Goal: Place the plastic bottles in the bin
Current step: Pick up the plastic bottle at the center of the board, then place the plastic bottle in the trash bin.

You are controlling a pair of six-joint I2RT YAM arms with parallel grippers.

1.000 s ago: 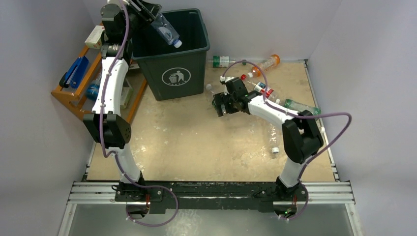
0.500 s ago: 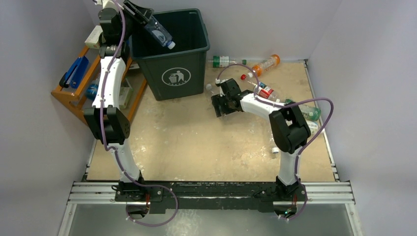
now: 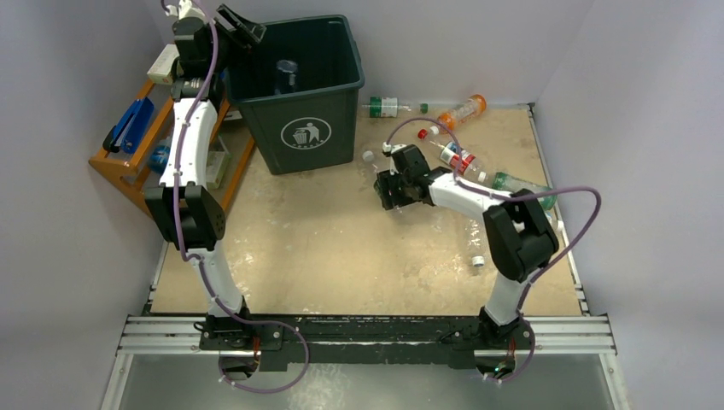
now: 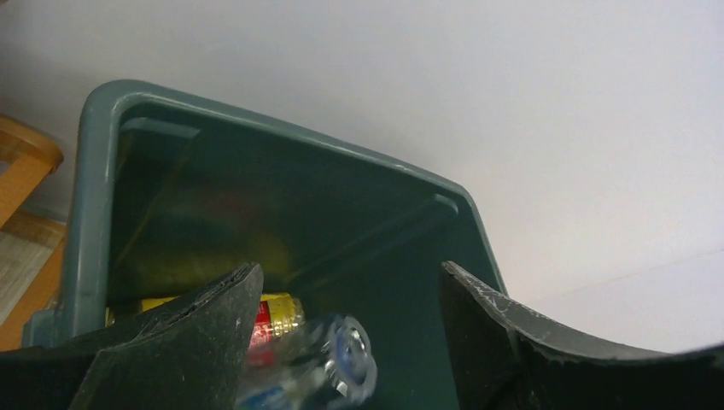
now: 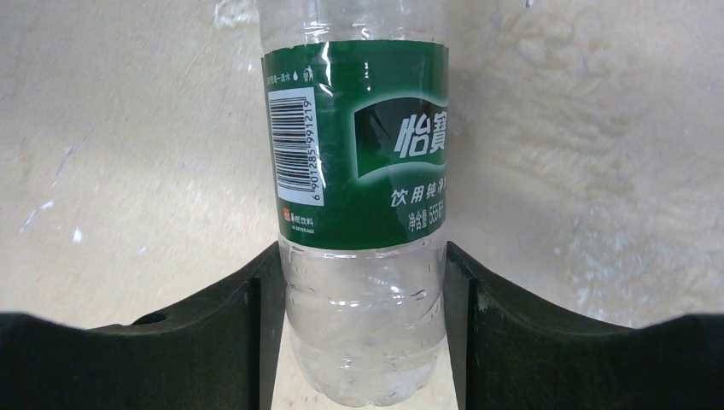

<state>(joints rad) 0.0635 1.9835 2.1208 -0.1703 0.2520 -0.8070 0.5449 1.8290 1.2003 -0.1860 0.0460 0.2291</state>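
The dark green bin (image 3: 312,128) stands at the back left. My left gripper (image 3: 243,26) hangs open over its left rear rim. In the left wrist view the left gripper (image 4: 348,282) holds nothing, and a blurred clear bottle with a blue label (image 4: 329,367) drops free below the jaws into the bin (image 4: 94,196). That bottle (image 3: 286,73) shows inside the bin from above. My right gripper (image 5: 363,256) is low on the table, shut on the lower body of a lying clear bottle with a green label (image 5: 359,154). From above, the right gripper (image 3: 386,182) sits over the front end of the held bottle (image 3: 374,166).
A yellow and red bottle (image 4: 277,314) lies in the bin. Loose bottles lie at the back right: green-labelled (image 3: 388,107), orange (image 3: 464,111), red-labelled (image 3: 458,160), green (image 3: 521,184), clear (image 3: 475,243). An orange wooden rack (image 3: 128,162) stands left of the bin.
The left gripper opened and let go of the blue-labelled bottle, which now falls into the bin. The right gripper's jaws closed in on the green-labelled bottle.
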